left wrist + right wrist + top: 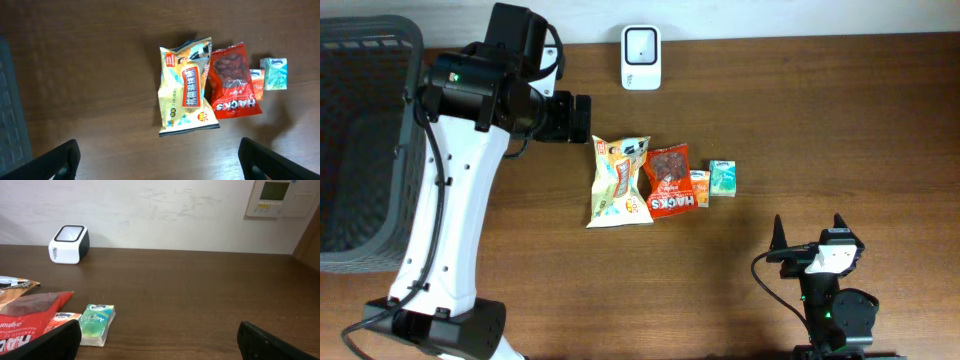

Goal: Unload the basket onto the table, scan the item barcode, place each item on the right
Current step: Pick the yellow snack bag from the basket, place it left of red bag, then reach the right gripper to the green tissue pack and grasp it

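Four items lie in a row mid-table: a yellow snack bag (619,181) (187,92), a red HACKS bag (671,180) (231,82), a small orange packet (699,188) (256,83) and a green tissue pack (722,177) (275,73) (97,324). No barcode shows on any of them. The white scanner (641,57) (69,244) stands at the table's far edge. My left gripper (588,118) (160,165) hovers open just left of and behind the yellow bag, holding nothing. My right gripper (808,228) (160,345) stands open near the front right, empty, right of the tissue pack.
A grey mesh basket (360,140) (7,105) fills the table's left end. A white wall with a control panel (277,197) rises behind the table. The left arm's white link (450,220) crosses the table's left side.
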You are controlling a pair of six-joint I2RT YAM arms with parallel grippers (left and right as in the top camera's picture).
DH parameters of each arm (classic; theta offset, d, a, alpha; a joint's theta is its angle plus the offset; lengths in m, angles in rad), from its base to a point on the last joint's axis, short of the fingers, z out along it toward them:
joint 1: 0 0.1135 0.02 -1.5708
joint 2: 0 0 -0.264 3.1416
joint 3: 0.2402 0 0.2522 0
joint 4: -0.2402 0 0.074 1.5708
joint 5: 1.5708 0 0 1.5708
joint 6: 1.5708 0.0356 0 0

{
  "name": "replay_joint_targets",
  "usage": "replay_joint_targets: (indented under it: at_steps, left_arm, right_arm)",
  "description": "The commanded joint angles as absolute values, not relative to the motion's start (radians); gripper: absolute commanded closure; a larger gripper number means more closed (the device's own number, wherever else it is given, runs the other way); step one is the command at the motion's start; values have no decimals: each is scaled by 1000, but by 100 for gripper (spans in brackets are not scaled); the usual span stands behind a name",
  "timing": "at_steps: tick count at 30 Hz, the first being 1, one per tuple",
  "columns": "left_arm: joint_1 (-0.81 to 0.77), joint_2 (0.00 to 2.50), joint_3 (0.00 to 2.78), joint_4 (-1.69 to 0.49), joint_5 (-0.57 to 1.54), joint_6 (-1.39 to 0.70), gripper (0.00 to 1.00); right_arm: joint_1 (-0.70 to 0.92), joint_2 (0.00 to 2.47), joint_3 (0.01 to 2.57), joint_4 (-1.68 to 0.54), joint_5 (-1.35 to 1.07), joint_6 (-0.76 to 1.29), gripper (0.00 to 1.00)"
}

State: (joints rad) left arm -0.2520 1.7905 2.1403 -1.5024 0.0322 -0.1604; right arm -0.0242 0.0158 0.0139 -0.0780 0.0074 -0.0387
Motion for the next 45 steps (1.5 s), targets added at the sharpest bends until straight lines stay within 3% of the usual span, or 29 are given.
replay_joint_targets:
  at_steps: [1, 6, 7, 8, 9, 11, 14, 15, 16, 18, 20, 25, 28, 31, 33, 39, 41, 42, 45]
  left_arm:
    - [-245, 1781, 2142, -1480, 13, -155, 1]
    - [-149, 1782, 2142, -1438, 64, -170, 1]
    - [-127, 1782, 2142, -1444, 64, -170, 1]
    - [-114, 1782, 2142, -1451, 64, -170, 1]
    - [-114, 1782, 2142, -1451, 64, -170, 1]
    - [-114, 1782, 2142, -1451, 64, -170, 1]
    - [-114, 1782, 2142, -1451, 64, -170, 1]
    - [-114, 1782, 2142, -1451, 64, -170, 1]
    - [-114, 1782, 2142, -1451, 64, -170, 1]
    - [-114, 1782, 2142, -1451, 64, -170, 1]
    - [-114, 1782, 2142, -1451, 64, -170, 1]
    - [-114, 1782, 2142, -1451, 64, -170, 1]
    - [-114, 1782, 2142, -1451, 64, -170, 1]
    - [-114, 1782, 2142, -1451, 64, -170, 1]
    - [-114, 1782, 2142, -1451, 64, -170, 1]
    - [-114, 1782, 2142, -1451, 64, -170, 1]
    - [-114, 1782, 2142, -1451, 64, -170, 1]
    - [-114, 1782, 2142, -1451, 64, -170, 1]
    - [-114, 1782, 2142, -1451, 64, -170, 1]
  right_arm:
    - [-18, 8, 6, -81, 12, -45, 1]
    - [-19, 8, 6, -69, 9, -45, 1]
    - [-19, 8, 6, -60, -52, -17, 1]
    - [-19, 8, 6, -36, -295, 142, 1]
    - [-19, 8, 6, 12, -561, 305, 1]
    - [-19, 8, 6, 209, -696, 417, 1]
    - [-19, 8, 27, 573, -712, 477, 1]
    - [-20, 9, 80, 584, -660, 479, 1]
    - [-20, 21, 171, 508, -627, 422, 1]
    - [-20, 110, 418, 143, -616, 233, 1]
    - [-20, 505, 827, -455, -618, 11, 1]
    - [-20, 913, 902, -422, -1112, 51, 1]
    - [-18, 1145, 919, -367, -1016, 248, 1]
    - [-18, 1259, 1007, -569, -641, 316, 6]
    - [-18, 1329, 1082, -677, -422, 316, 1]
    - [-22, 1602, 1085, -556, -329, 316, 3]
    - [-22, 1705, 1085, -493, -384, 316, 31]
    - [-20, 1749, 1085, -464, -419, 316, 38]
    - [-20, 1836, 1085, -427, -442, 315, 44]
